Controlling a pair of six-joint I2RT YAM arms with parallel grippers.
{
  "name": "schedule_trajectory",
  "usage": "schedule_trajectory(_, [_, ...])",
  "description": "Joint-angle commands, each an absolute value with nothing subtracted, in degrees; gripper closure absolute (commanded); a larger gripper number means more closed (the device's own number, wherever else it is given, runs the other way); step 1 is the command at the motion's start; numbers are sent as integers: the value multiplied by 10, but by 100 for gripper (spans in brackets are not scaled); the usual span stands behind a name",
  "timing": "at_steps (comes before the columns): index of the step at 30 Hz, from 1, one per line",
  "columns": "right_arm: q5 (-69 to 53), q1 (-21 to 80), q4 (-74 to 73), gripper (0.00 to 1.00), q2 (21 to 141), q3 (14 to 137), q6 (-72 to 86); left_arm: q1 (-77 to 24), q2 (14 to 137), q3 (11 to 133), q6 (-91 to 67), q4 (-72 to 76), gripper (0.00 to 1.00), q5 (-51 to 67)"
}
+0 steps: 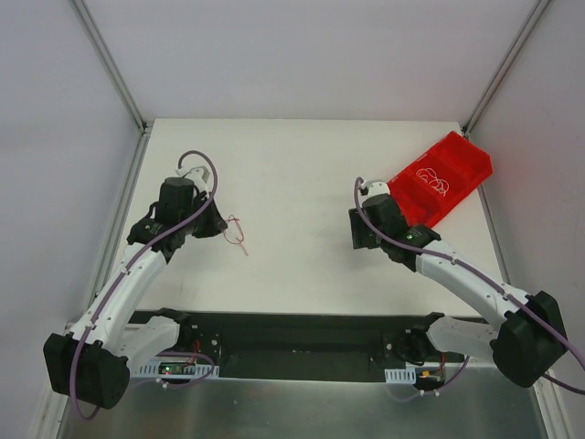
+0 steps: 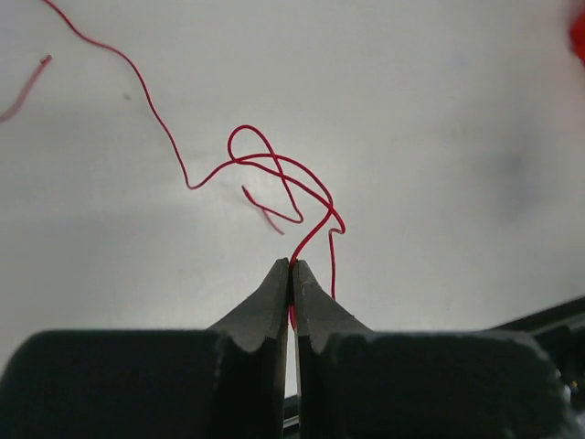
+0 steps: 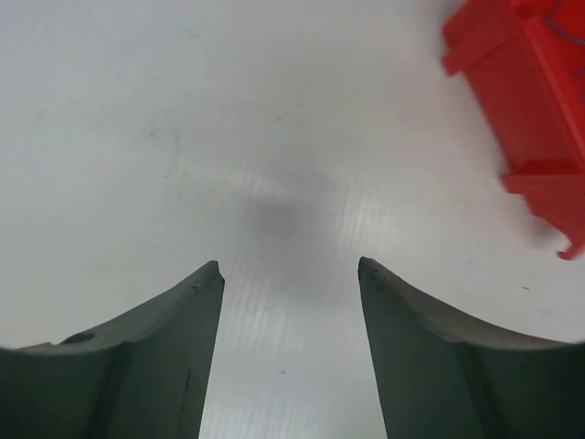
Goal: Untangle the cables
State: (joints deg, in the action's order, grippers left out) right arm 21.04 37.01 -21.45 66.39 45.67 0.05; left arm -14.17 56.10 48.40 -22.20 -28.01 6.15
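Observation:
A thin red cable [image 2: 274, 169] curls in a small loop in the air above the white table, and one strand runs down between my left gripper's fingertips. My left gripper [image 2: 292, 265] is shut on that red strand. In the top view the cable [image 1: 239, 232] is a small squiggle just right of the left gripper [image 1: 219, 229]. Another reddish wire end [image 2: 27, 87] lies apart at the upper left. My right gripper [image 3: 291, 265] is open and empty over bare table; in the top view it [image 1: 359, 230] sits left of the red bin.
A red plastic bin [image 1: 440, 177] lies tilted at the back right with thin whitish wire loops inside; its corner shows in the right wrist view [image 3: 535, 101]. Metal frame posts and white walls border the table [image 1: 302, 183].

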Motion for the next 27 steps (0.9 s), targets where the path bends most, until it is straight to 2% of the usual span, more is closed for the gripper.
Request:
schedule_trajectory(1, [39,347,-128,34,633,451,-4,-139,537,509,-185,-218,100,278])
schedule_trajectory(7, [-77,250,-119,31,583,455,20,-146,491,498,-158,-201,100,358])
schedule_trajectory(9, [-114,224,-113,31,580,457,25,-148,483,488,-163,-191,100,331])
schedule_trajectory(11, [-144,217,-113,30,591,467,25,-147,499,483,-205,-193,100,243])
schedule_trajectory(13, [-177,218,-109,30,606,474,25,-144,557,498,-253,-208,100,213])
schedule_trajectory(17, [-215,219,-77,28,647,476,50,-144,739,569,-279,-208,100,329])
schedule_trajectory(20, [-215,228,-74,25,698,495,54,-146,859,631,-296,-208,100,364])
schedule_trajectory(24, [-210,240,-73,20,787,537,63,-164,933,704,-312,-204,100,349])
schedule_trajectory(27, [-218,255,-70,17,847,573,80,-192,972,734,-314,-204,87,366])
